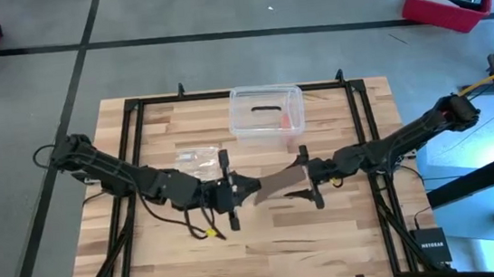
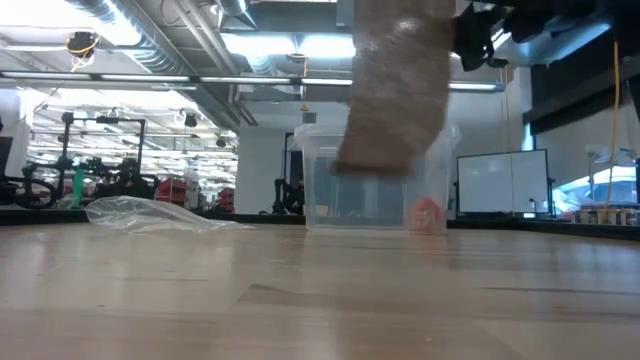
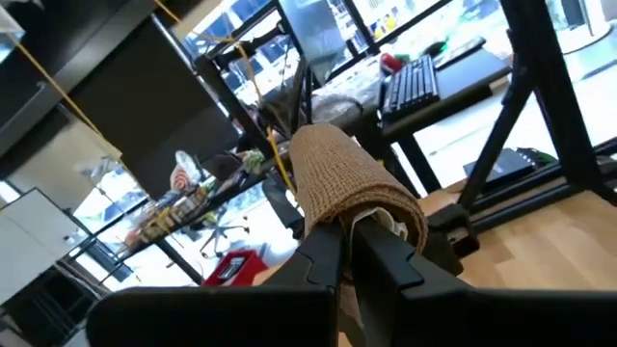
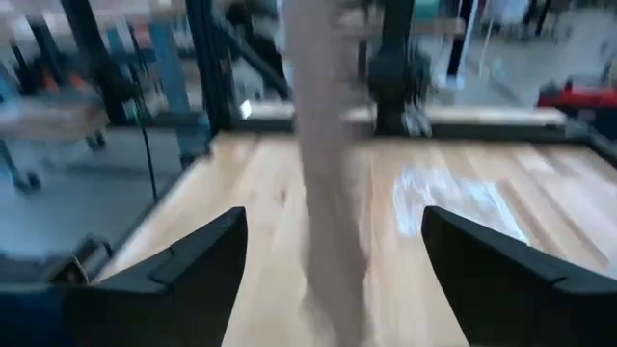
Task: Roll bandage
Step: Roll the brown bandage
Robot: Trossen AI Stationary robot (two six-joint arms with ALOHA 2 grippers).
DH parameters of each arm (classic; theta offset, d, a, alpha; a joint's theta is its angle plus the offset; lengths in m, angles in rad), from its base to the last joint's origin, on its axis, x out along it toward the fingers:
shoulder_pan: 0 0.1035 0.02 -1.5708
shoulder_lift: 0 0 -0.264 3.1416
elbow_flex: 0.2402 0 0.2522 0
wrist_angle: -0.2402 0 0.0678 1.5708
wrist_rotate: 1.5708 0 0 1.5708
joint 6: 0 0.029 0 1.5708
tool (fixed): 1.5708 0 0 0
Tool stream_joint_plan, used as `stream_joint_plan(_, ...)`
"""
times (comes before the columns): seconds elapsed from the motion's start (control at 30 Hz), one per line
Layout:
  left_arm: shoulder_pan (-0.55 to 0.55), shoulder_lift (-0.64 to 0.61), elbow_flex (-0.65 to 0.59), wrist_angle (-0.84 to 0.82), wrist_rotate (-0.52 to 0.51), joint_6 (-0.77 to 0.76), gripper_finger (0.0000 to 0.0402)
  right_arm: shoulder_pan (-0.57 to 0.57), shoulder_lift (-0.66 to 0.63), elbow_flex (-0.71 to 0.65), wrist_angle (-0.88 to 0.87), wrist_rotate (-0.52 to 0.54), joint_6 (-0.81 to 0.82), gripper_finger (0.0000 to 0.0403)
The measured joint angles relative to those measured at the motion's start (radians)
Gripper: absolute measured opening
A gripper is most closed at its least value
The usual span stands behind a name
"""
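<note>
The far end of the bandage (image 1: 279,185) is hard to make out: in the right wrist view it is a blurred brown strip, and in the low view its top is cut off by the picture's edge. It hangs in the air above the middle of the wooden worktop (image 1: 347,238), stretched between the two arms. The left claw (image 1: 231,193) is clenched on one end, the fabric folded over its fingers. The right claw (image 1: 309,181) is spread wide, its fingers on either side of the strip. Behind sit a clear plastic box (image 1: 266,114) and a small clear bag (image 1: 198,159).
</note>
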Motion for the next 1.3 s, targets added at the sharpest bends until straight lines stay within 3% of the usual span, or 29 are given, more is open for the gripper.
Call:
stream_joint_plan(0.13,0.002,-0.001,0.001,0.007,-0.002,0.008,0.0006,-0.001,0.016,-0.128,0.311,0.045,0.030,0.0312)
stream_joint_plan(0.27,0.011,0.000,0.001,0.007,-0.004,-0.005,0.0006,-0.002,0.058,-0.133,0.428,0.017,0.023,0.0312)
stream_joint_plan(0.5,0.031,0.000,0.001,0.009,-0.004,-0.012,0.0006,-0.002,0.169,-0.048,0.405,0.025,-0.090,0.0312)
stream_joint_plan(0.7,0.025,0.001,0.001,0.030,-0.005,-0.013,0.0006,-0.001,0.179,0.010,0.363,0.027,-0.132,0.0307)
stream_joint_plan(1.07,0.010,0.001,0.001,0.054,-0.003,0.000,0.0006,-0.001,0.179,0.028,0.305,0.027,-0.224,0.0195)
stream_joint_plan(1.3,0.011,0.001,0.001,0.052,-0.004,0.000,0.0006,-0.001,0.179,0.032,0.305,0.027,-0.226,0.0159)
